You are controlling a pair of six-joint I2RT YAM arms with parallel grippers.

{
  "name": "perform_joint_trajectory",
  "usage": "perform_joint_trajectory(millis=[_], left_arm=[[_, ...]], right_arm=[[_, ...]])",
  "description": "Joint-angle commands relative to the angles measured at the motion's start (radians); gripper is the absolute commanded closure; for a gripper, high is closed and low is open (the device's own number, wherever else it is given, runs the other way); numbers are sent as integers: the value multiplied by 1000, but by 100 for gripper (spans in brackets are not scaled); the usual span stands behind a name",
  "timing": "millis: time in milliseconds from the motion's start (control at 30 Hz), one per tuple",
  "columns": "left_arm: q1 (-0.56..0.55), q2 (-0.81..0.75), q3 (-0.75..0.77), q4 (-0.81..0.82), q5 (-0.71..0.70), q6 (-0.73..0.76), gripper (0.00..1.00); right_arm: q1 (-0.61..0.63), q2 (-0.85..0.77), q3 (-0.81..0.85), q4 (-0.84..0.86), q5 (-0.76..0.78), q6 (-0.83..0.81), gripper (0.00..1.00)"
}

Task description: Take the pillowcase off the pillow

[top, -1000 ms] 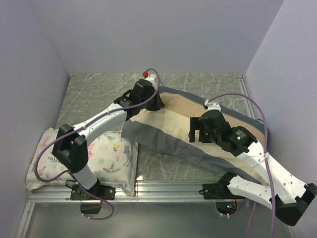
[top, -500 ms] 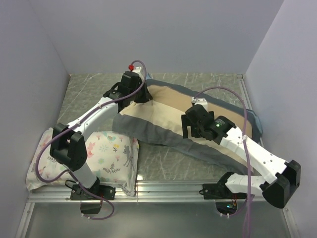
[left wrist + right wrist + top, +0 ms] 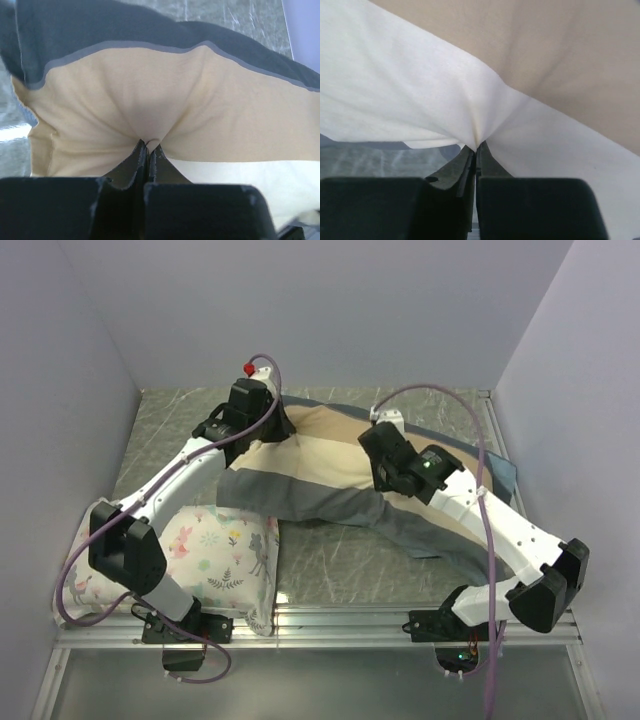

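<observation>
The striped pillowcase (image 3: 318,462) lies across the middle of the table, with blue-grey, tan and cream bands. My left gripper (image 3: 277,434) is at its far left end, shut on a pinched fold of the tan stripe (image 3: 149,146). My right gripper (image 3: 385,482) sits on the middle of the case, shut on a gathered fold of the cream stripe (image 3: 477,148). In the right wrist view the tan band (image 3: 560,55) runs above the cream one. The pillow is outside the pillowcase.
A small white floral-print pillow (image 3: 225,550) lies at the near left, partly under the left arm. Grey walls close in the table on three sides. A metal rail (image 3: 350,618) runs along the near edge by the arm bases.
The right gripper moved back and to the left over the case and shut on the cream stripe. The left gripper pulled its fold left and back, and the case shifted with it.
</observation>
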Motion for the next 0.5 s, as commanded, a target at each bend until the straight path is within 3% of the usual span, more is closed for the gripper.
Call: perform_joint_trajectory(millis=[0, 67, 133, 167, 233, 367, 467], left_arm=[[-2, -78, 53, 42, 4, 20, 98], [-2, -81, 70, 31, 1, 31, 85], [-2, -84, 84, 27, -7, 43, 58], [-2, -87, 108, 15, -10, 48, 35], [-2, -93, 139, -2, -27, 69, 19], [-8, -144, 237, -45, -78, 110, 8], [-24, -185, 290, -68, -134, 153, 6]], right_arm=[[5, 9, 198, 57, -26, -43, 100], [5, 29, 302, 57, -60, -60, 100], [6, 52, 409, 57, -108, -75, 100], [5, 86, 448, 43, -114, -78, 100], [0, 129, 569, 24, -123, -89, 100], [-64, 248, 718, 30, -244, -95, 100], [-161, 330, 783, 55, -411, -74, 100]])
